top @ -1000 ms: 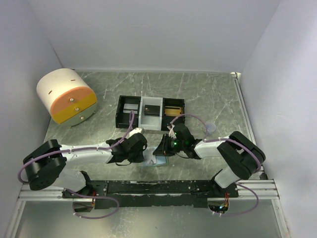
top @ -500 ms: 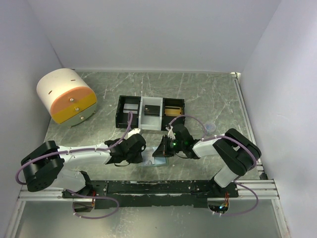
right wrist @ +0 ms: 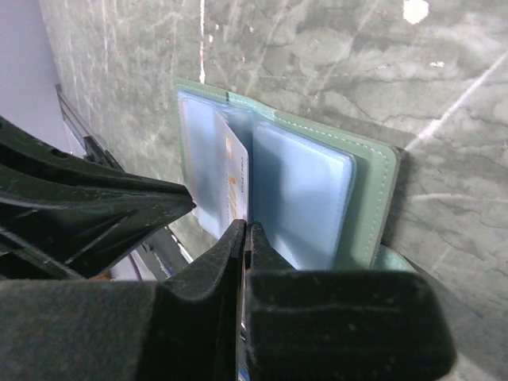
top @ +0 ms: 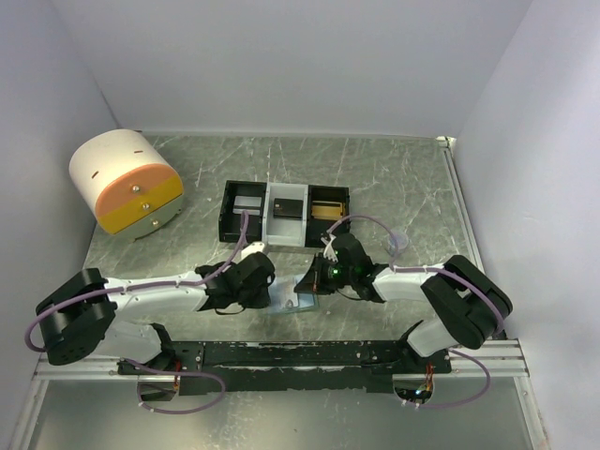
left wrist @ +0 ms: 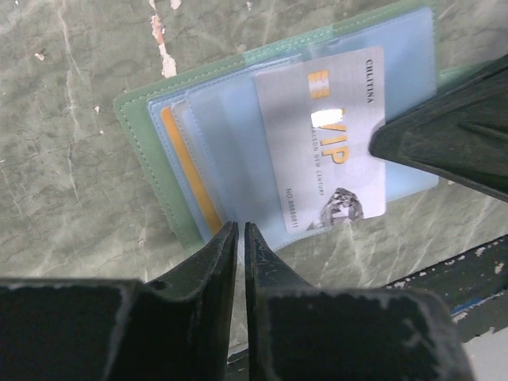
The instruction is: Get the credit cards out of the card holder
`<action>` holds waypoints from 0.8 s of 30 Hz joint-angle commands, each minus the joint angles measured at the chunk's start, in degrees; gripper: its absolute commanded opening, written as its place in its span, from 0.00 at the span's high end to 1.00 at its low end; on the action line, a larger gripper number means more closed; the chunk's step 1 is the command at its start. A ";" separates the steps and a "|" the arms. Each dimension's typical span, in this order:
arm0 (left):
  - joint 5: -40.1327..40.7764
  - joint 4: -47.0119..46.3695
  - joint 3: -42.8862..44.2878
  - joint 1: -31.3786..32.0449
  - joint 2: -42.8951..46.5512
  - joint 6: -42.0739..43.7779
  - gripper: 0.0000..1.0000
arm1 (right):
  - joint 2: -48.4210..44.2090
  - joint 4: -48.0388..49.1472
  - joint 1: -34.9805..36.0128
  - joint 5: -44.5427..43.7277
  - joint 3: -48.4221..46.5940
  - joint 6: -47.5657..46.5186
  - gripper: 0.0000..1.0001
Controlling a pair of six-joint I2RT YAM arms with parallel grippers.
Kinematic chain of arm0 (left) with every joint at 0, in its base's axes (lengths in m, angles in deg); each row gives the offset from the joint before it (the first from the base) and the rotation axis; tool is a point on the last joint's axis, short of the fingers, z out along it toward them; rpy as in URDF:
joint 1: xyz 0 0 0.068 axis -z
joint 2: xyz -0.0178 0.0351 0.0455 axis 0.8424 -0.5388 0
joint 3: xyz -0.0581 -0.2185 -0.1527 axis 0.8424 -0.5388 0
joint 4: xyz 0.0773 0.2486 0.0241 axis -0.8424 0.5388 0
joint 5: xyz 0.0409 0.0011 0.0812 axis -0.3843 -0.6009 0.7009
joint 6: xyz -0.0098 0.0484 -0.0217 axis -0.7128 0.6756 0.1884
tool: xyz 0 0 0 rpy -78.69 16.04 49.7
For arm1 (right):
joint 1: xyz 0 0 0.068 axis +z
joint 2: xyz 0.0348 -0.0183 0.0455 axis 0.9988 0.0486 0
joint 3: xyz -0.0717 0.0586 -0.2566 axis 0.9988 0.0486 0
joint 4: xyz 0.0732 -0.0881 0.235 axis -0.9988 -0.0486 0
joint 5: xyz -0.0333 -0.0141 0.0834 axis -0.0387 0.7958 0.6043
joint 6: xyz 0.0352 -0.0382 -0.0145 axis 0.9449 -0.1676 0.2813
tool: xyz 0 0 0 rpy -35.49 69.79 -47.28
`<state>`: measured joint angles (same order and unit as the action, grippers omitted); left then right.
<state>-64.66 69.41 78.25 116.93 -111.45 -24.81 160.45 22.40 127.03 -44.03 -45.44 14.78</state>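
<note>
**Change from the preceding overhead views.** The right arm's elbow has swung out toward the lower right of the frame. The right gripper point(top: 307, 289) has shifted slightly to the right, so more of the card holder point(top: 296, 300) shows between the two wrists.

**Overhead view.** The holder lies open on the table point(top: 403, 178), a grey-green marbled slab with pale veins. It sits just below the centre of the frame, beneath the tray point(top: 228, 217). The tray is a rectangular box of three compartments, black at both ends and white in the middle. At upper left stands a drum point(top: 127, 183), white above with an orange band.

**Left wrist view.** The holder has a matte sage-green cover with a stitched border and rounded corners. Inside it, glossy translucent pale-blue sleeves overlap like pages. A silver card point(left wrist: 321, 151), thin and stiff with "VIP" printed in gold, lies across the upper right of the holder, its lower end past the sleeve's edge. The edge of an orange card point(left wrist: 190, 171) shows through a sleeve at the left. The left gripper point(left wrist: 240, 232) has black fingers with rough, scuffed faces and is all but closed, with only a thin slit between the tips. The tips stand at the holder's lower edge; whether they nip that edge cannot be told.

**Right wrist view.** The right gripper's fingers are pressed together on the edge of the silver card. The card stands between two sleeves at the centre of the frame.
</note>
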 commanded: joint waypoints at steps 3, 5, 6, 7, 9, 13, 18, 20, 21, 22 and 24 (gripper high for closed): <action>-2.89 -4.69 2.37 0.50 2.99 2.41 0.72 | 0.34 0.77 -0.48 -0.20 2.19 -0.08 1.00; -4.25 -7.37 3.13 0.51 3.05 3.64 0.67 | 0.32 0.66 -0.44 -0.25 2.17 -0.18 1.00; -4.69 -8.29 3.36 0.50 2.70 4.15 0.65 | 0.34 0.60 -0.50 -0.37 2.13 -0.17 1.00; -4.55 -8.49 3.65 0.50 2.02 4.21 0.65 | 0.30 0.44 -0.52 -0.53 1.97 -0.23 1.00; -3.07 -6.28 4.56 0.50 -0.07 3.30 0.67 | 0.31 0.22 -0.53 -0.68 1.75 -0.34 1.00; -2.51 -4.13 4.71 0.50 -4.21 2.12 0.72 | 0.25 0.29 -0.61 -0.69 1.64 -0.17 1.00; -3.33 -5.45 2.31 0.65 -6.04 0.85 0.80 | -0.16 1.45 -0.57 -0.03 1.94 0.54 0.99; -2.69 -4.76 1.86 0.77 -5.94 0.45 0.82 | -0.29 2.81 -0.62 0.54 2.44 1.35 0.97; -2.30 -4.20 1.78 0.88 -5.76 0.32 0.83 | -0.21 3.55 -0.61 0.90 2.70 1.79 0.97; -2.01 -3.73 1.74 0.90 -5.57 0.34 0.83 | -0.06 4.27 -0.61 1.32 2.76 2.18 0.95; -1.71 -2.90 1.64 0.85 -5.18 0.45 0.84 | 0.73 5.76 -0.61 2.17 2.75 2.77 0.91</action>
<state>-67.20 64.58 80.90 117.25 -117.20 -23.85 160.47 24.41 126.79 -43.42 -43.38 16.05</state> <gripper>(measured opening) 0.168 0.059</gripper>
